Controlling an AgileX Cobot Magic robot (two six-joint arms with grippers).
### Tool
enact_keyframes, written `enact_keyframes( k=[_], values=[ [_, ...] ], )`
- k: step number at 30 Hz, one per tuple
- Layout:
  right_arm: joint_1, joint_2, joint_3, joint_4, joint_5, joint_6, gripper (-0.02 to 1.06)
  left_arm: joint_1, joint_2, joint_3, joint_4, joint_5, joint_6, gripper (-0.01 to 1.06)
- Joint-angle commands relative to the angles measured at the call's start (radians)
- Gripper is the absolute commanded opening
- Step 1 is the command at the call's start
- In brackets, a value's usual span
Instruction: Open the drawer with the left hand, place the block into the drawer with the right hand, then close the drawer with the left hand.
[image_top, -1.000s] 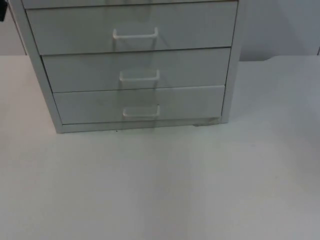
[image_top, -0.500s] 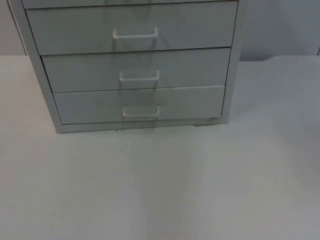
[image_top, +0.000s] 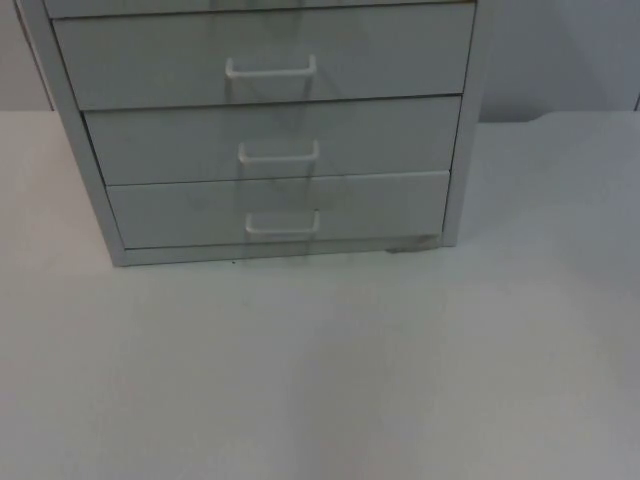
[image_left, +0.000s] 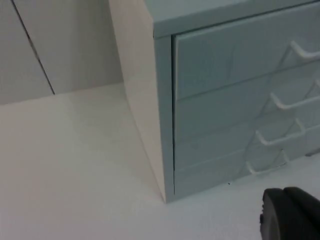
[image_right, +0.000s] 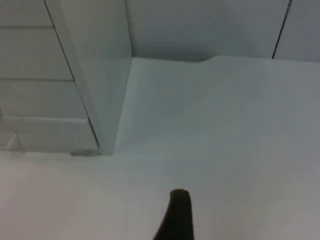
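Left fingers: one black fingertip (image_left: 290, 212) is seen in the left wrist view, above the white table (image_left: 65, 165), in front of the cabinet's front left corner; the fingers are clenched
Right fingers: one black fingertip (image_right: 175, 215) is seen in the right wrist view, above the table, in front of and to the right of the cabinet's right side; I cannot tell their state, and nothing is seen in them
Left gripper: near the left side of the cabinet, not touching it, pointing toward the drawer fronts
Right gripper: near the right side of the cabinet, apart from it
Cabinet (image_top: 270, 130): a light grey drawer cabinet, standing upright on the table with its back toward the grey partition wall (image_right: 200, 25)
Drawers: in the top view four fronts are stacked, the top one only partly in view; top drawer (image_top: 130, 60), two middle drawers (image_top: 150, 140), bottom drawer (image_top: 170, 210); all are flush with the cabinet frame, so all are closed
Handles: each front has one white bar handle in its middle; upper handle (image_top: 271, 69), two middle handles (image_top: 279, 152), lower handle (image_top: 283, 223); in the left wrist view four handles are seen in a row
Block: I cannot see where it is
Table in front of the cabinet: plain white surface
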Motion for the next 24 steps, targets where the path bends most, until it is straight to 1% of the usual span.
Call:
enact_keyframes(
  k=[1, 3, 4, 7, 8, 9, 12, 15, 18, 19, 21, 24],
  values=[
    [-0.003, -0.047, 0.002, 0.013, -0.005, -0.013, 0.68, 0.002, -0.056, 0.007, -0.015, 0.018, 0.004, 0.00],
    [-0.003, -0.070, 0.002, 0.028, -0.005, -0.028, 0.68, 0.002, -0.085, 0.007, -0.015, 0.026, 0.004, 0.00],
    [-0.003, -0.088, 0.002, 0.051, -0.003, -0.049, 0.68, 0.002, -0.121, 0.009, -0.015, 0.033, 0.004, 0.00],
    [-0.003, -0.146, 0.002, 0.124, 0.027, -0.134, 0.68, 0.002, -0.231, 0.069, -0.015, 0.027, 0.004, 0.00],
    [-0.003, -0.146, 0.002, 0.124, 0.027, -0.134, 0.68, 0.002, -0.231, 0.069, -0.015, 0.027, 0.004, 0.00],
    [-0.003, -0.175, 0.009, 0.154, 0.047, -0.170, 0.68, 0.002, -0.292, 0.108, -0.015, 0.022, 0.004, 0.00],
    [-0.003, -0.238, 0.048, 0.158, 0.064, -0.197, 0.68, 0.002, -0.404, 0.182, -0.015, 0.022, 0.004, 0.00],
    [-0.003, -0.279, 0.080, 0.158, 0.071, -0.207, 0.68, 0.002, -0.458, 0.216, -0.015, 0.027, 0.004, 0.00],
    [-0.003, -0.390, 0.140, 0.158, 0.127, -0.207, 0.68, 0.002, -0.563, 0.275, -0.026, 0.049, -0.006, 0.00],
    [-0.003, -0.390, 0.140, 0.158, 0.127, -0.207, 0.68, 0.002, -0.563, 0.275, -0.026, 0.049, -0.006, 0.00],
    [-0.003, -0.457, 0.153, 0.161, 0.193, -0.207, 0.68, 0.002, -0.608, 0.286, -0.026, 0.071, -0.006, 0.00],
    [-0.003, -0.561, 0.153, 0.202, 0.271, -0.207, 0.68, 0.002, -0.649, 0.286, -0.026, 0.121, -0.006, 0.00]
  ],
)
